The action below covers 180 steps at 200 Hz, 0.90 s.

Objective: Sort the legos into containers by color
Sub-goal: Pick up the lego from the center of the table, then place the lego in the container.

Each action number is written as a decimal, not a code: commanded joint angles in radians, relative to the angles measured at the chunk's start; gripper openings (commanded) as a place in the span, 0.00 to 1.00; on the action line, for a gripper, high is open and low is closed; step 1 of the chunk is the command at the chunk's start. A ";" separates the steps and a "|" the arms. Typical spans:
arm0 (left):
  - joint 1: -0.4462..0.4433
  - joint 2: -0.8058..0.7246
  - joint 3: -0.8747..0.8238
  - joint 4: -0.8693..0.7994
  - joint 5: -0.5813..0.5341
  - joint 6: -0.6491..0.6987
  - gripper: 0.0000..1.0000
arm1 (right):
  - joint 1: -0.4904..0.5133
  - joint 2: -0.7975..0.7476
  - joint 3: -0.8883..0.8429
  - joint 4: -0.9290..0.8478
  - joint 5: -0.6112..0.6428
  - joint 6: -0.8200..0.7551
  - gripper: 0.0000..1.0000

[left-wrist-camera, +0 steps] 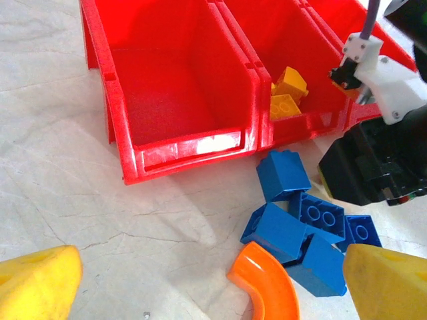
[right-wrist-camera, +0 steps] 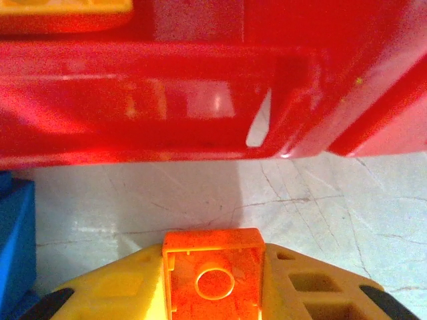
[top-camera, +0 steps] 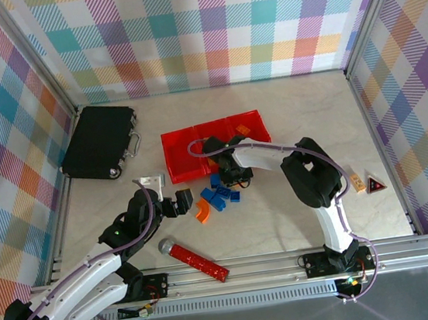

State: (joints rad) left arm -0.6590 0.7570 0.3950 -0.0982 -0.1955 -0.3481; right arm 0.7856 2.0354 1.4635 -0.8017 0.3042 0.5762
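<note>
While my right fingers (right-wrist-camera: pixel 310 283) pinch an orange brick (right-wrist-camera: pixel 213 267), my left fingers (left-wrist-camera: pixel 40 283) gape. Just ahead stand the red bins (right-wrist-camera: pixel 200 100).

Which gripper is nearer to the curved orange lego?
Left. The left gripper sits beside the curved orange lego, fingers open toward it; the right gripper, holding an orange brick, is farther, by the red bins.

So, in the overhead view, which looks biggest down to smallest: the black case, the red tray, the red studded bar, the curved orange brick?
1. red tray and black case: about alike, too close to rank.
2. red studded bar.
3. curved orange brick, smallest.
</note>
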 commanded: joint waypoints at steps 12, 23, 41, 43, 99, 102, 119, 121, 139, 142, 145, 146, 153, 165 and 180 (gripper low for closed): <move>-0.012 -0.012 -0.007 -0.008 -0.011 -0.005 1.00 | -0.016 -0.147 0.000 -0.014 -0.006 -0.061 0.31; -0.011 -0.009 -0.003 -0.007 -0.006 0.000 1.00 | -0.028 -0.187 0.014 -0.012 -0.014 -0.095 0.31; -0.011 0.005 0.010 -0.019 -0.001 0.008 1.00 | -0.065 -0.234 0.071 -0.040 -0.022 -0.148 0.32; -0.011 0.006 0.012 -0.020 0.000 0.009 1.00 | -0.070 -0.238 0.078 -0.042 -0.024 -0.155 0.32; -0.012 0.018 0.031 -0.046 0.016 0.007 1.00 | -0.254 -0.161 0.293 -0.061 -0.075 -0.279 0.32; -0.011 0.017 0.033 -0.049 0.016 0.006 1.00 | -0.262 -0.150 0.306 -0.062 -0.080 -0.281 0.32; -0.012 0.017 0.043 -0.073 0.017 0.004 1.00 | -0.297 -0.087 0.356 -0.058 -0.102 -0.285 0.31; -0.012 0.016 0.044 -0.075 0.017 0.004 1.00 | -0.299 -0.080 0.360 -0.057 -0.103 -0.286 0.31; -0.013 0.012 0.052 -0.106 0.013 -0.001 1.00 | -0.319 -0.027 0.399 -0.049 -0.118 -0.291 0.31; -0.012 0.009 0.053 -0.111 0.011 -0.003 1.00 | -0.323 -0.018 0.407 -0.048 -0.120 -0.292 0.31; -0.013 0.008 0.053 -0.115 0.010 -0.003 1.00 | -0.325 -0.011 0.413 -0.048 -0.123 -0.293 0.31; -0.013 0.007 0.053 -0.117 0.010 -0.004 1.00 | -0.326 -0.009 0.414 -0.048 -0.123 -0.293 0.31; -0.013 0.003 0.053 -0.125 0.008 -0.009 1.00 | -0.334 0.010 0.432 -0.053 -0.128 -0.294 0.31; -0.013 -0.004 0.051 -0.140 0.002 -0.020 1.00 | -0.343 0.033 0.452 -0.055 -0.142 -0.295 0.32; -0.013 -0.006 0.044 -0.147 -0.003 -0.042 1.00 | -0.348 0.049 0.467 -0.053 -0.155 -0.298 0.35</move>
State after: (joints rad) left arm -0.6590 0.7673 0.4133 -0.2005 -0.1890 -0.3546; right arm 0.4461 2.0705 1.8732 -0.8345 0.1928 0.2996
